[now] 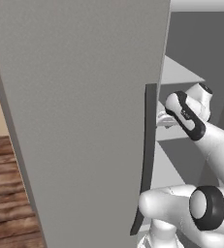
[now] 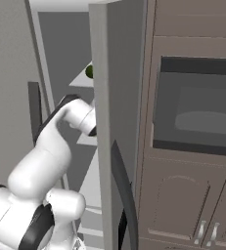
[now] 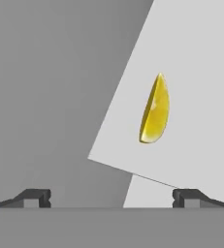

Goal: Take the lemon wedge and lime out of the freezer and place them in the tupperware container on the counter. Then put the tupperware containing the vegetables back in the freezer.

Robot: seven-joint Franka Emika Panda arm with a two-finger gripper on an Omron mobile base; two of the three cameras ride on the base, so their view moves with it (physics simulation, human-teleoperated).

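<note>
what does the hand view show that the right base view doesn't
Hand view alone: the lemon wedge lying on a pale freezer shelf, with the gripper ahead of it, jaws wide open and nothing between them.

Right base view alone: the lime as a dark green bit on an upper shelf, the white arm reaching into the freezer, the door's dark bar handle, and a built-in oven with brown cabinets beside it.

Both: the grey freezer interior and its pale shelves.
</note>
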